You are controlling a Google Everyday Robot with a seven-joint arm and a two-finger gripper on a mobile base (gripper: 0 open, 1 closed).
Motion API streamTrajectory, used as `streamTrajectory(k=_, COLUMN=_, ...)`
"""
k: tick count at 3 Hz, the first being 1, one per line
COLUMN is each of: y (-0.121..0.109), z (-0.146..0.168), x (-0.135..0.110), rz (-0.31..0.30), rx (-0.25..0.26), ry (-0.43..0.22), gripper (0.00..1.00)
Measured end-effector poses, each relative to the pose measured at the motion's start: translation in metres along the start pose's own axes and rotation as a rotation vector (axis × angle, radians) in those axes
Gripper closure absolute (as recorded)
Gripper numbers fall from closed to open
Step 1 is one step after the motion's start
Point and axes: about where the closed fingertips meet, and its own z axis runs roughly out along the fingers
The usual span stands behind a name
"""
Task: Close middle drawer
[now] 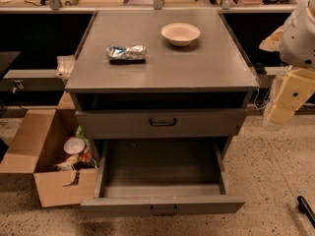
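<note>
The middle drawer (160, 168) is wide, grey and metal. It stands pulled far out of the cabinet (162, 58) toward the camera, sitting level, with its floor and side walls in full view. Its low flat front carries a small dark bar handle (163, 210) at centre. The gripper (281, 111) hangs off to the right, well apart from the drawer.

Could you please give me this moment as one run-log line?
wide grey metal middle drawer: pulled far out, empty | gripper: beside grey cabinet, apart from drawer | closing: not done

mid drawer (162, 168): grey matt metal, smooth
snack packet (126, 52): shiny crinkled foil
box (44, 151): matt cardboard
my gripper (283, 104): cream plastic, R of cabinet (162, 70)
</note>
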Motion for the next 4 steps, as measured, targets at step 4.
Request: streamTrajectory(k=4, y=0.063, z=0.153, x=0.031, rz=0.233, rx=-0.166, ry=-0.091, gripper=0.00)
